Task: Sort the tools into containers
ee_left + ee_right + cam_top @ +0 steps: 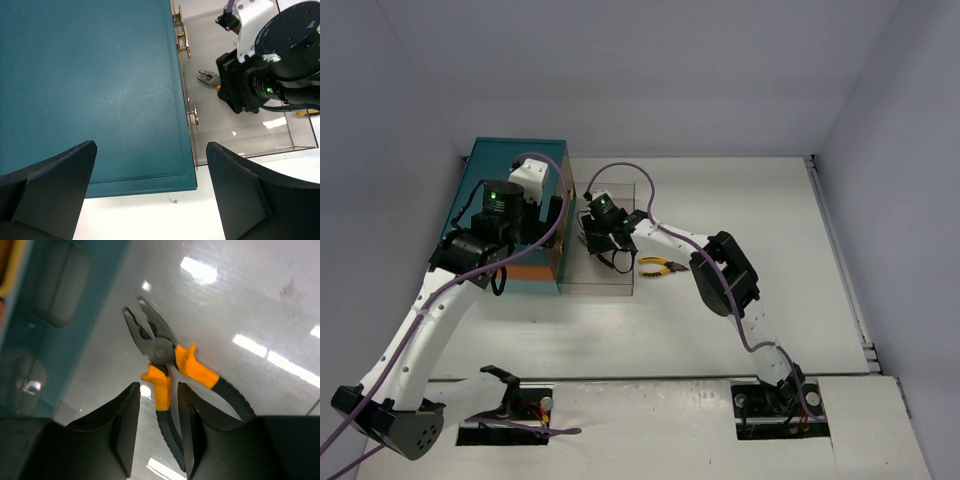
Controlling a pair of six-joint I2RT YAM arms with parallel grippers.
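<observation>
Left gripper sits closest to its lens: fingers spread wide, nothing between them, hovering over the top of the teal chest near its front edge. My guess is it's parked there to steady the chest or just to keep out of the way; can't tell which. Brass knobs line the chest's front face.

A clear drawer is pulled out from that face, so it's open to receive tools.

The right gripper is down inside the drawer, right in front of the chest. Its fingers are nearly together, with one handle between them; it isn't clamped, with a visible gap to the left finger. It straddles a single handle, so the other handle splays free.

The pliers under it have orange-and-black handles. The nose points toward the chest front, handles back toward the gripper. Long axis runs on a slant to the chest face, not square to it. They rest on the drawer floor. Probably about to be gripped by a handle.

Loose pliers, yellow-handled, lie on the table just beyond the drawer's far side from the chest, long axis roughly pointing away from the chest. Nose direction is too small to confirm. They're unsorted and likely next.
</observation>
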